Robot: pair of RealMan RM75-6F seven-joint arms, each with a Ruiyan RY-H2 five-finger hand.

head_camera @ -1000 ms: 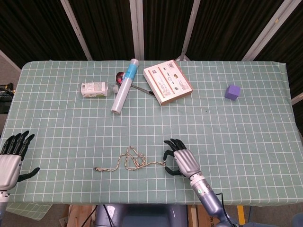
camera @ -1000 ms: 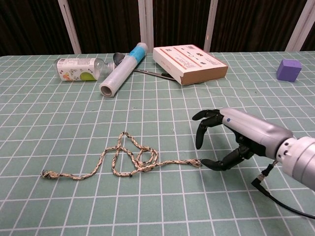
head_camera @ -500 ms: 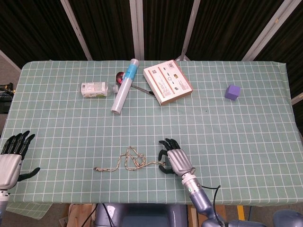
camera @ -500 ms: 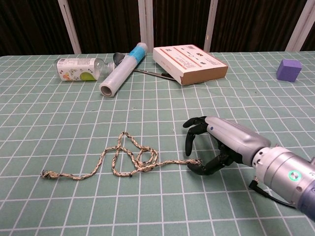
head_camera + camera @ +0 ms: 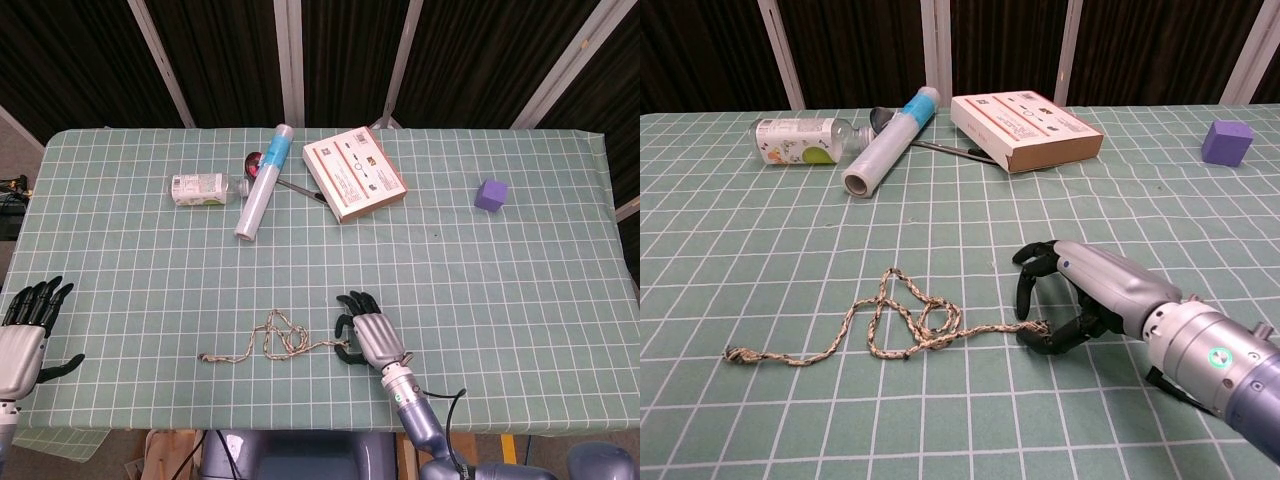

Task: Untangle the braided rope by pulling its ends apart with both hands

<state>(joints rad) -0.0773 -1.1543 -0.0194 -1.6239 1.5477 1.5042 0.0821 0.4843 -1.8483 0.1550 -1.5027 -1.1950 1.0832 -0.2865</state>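
Observation:
The braided rope (image 5: 275, 342) lies on the green checked cloth near the front edge, looped in a loose tangle at its middle (image 5: 908, 318). Its left end (image 5: 733, 352) is free. My right hand (image 5: 366, 333) arches over the rope's right end (image 5: 1040, 327); the fingers (image 5: 1028, 280) and the thumb stand either side of that end with a gap showing. My left hand (image 5: 27, 332) hangs open over the table's front left corner, far from the rope, and shows only in the head view.
At the back lie a plastic bottle (image 5: 200, 189), a film roll with a blue end (image 5: 264, 183), a flat box (image 5: 353, 173) and a dark tool (image 5: 940, 147) between them. A purple cube (image 5: 490, 194) sits back right.
My right hand has slid left to the rope's right end and its fingers have curled closer around it. Rope and left hand have not moved.

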